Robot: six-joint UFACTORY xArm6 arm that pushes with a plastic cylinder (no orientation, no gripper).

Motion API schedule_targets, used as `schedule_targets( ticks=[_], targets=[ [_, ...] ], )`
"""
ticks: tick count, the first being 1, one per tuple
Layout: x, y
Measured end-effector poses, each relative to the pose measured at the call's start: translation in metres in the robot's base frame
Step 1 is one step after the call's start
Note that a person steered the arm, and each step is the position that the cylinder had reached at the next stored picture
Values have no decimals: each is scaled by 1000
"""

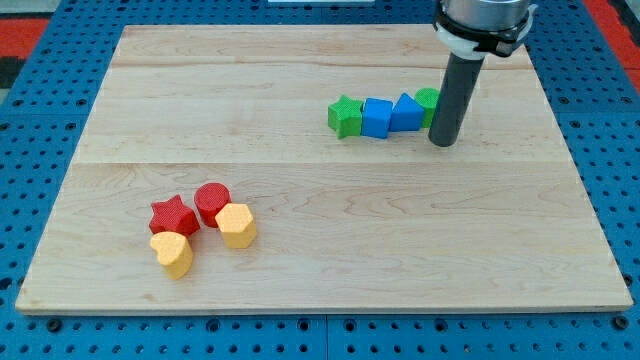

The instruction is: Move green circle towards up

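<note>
The green circle point(428, 100) lies at the right end of a row of blocks in the upper right of the board, partly hidden behind the rod. My tip point(444, 141) rests on the board just below and right of the green circle, touching or nearly touching it. Left of the circle in the row are a blue block point(406, 112), a blue block point(376, 117) and a green star point(345, 116).
A cluster sits at the lower left: a red star point(172, 214), a red circle point(212, 202), a yellow hexagon point(237, 225) and a yellow heart-like block point(174, 252). The wooden board point(320, 270) lies on a blue pegboard.
</note>
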State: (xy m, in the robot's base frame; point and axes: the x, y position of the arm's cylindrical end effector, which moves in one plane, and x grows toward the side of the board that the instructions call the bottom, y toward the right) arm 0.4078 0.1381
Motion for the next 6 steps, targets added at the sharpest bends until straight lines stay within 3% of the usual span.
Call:
schedule_targets(
  ticks=[3, 6],
  targets=[
    [-81, -18],
    [-133, -110]
  ],
)
